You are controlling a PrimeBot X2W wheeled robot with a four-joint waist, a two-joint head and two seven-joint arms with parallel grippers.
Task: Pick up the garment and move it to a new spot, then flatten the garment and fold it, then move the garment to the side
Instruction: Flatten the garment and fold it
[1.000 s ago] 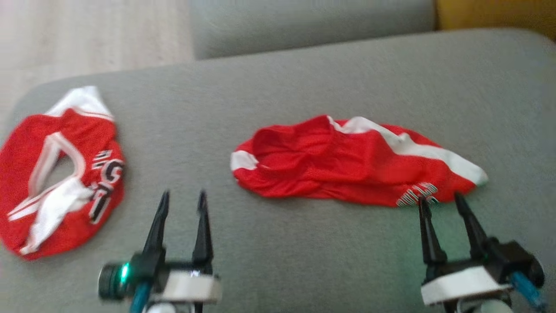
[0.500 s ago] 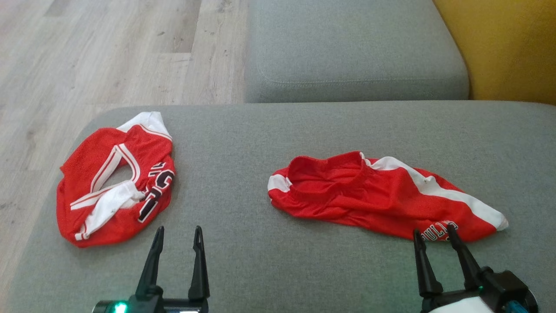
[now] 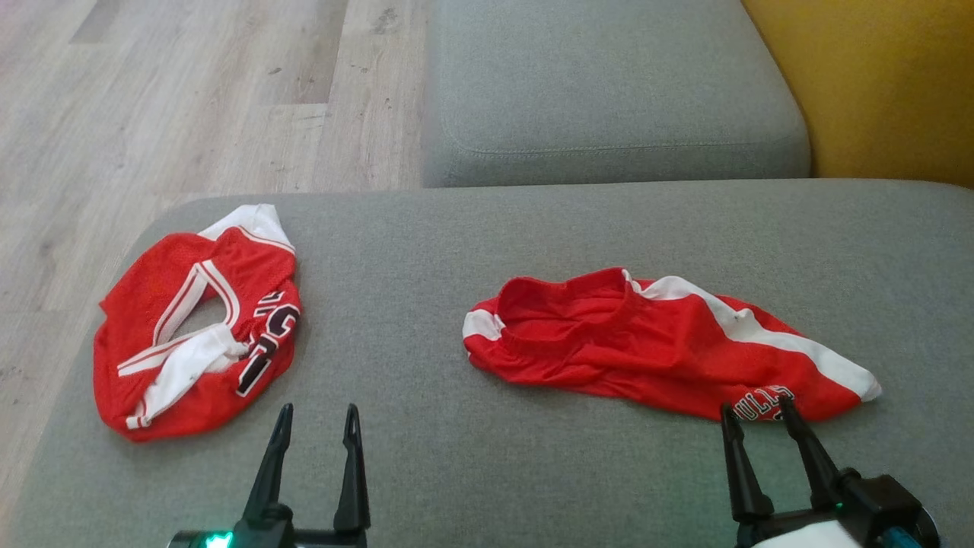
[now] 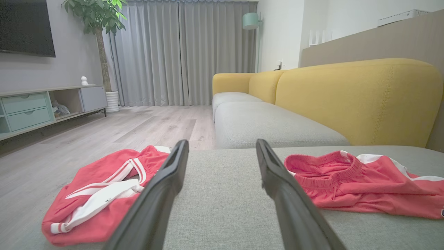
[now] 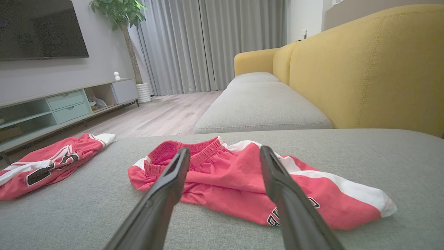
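Red shorts | lettering part-hidden behind right fingers; spread | left fingers spread; bases cut off

Bare cushion ran straight ahead of the left gripper: an open lane, with the jersey to its left and the shorts to its right. The shorts' hem lay right at the right gripper fingertips, blocking its way forward. Free cushion lay to its right and between the grippers. Backrest walled the far right.
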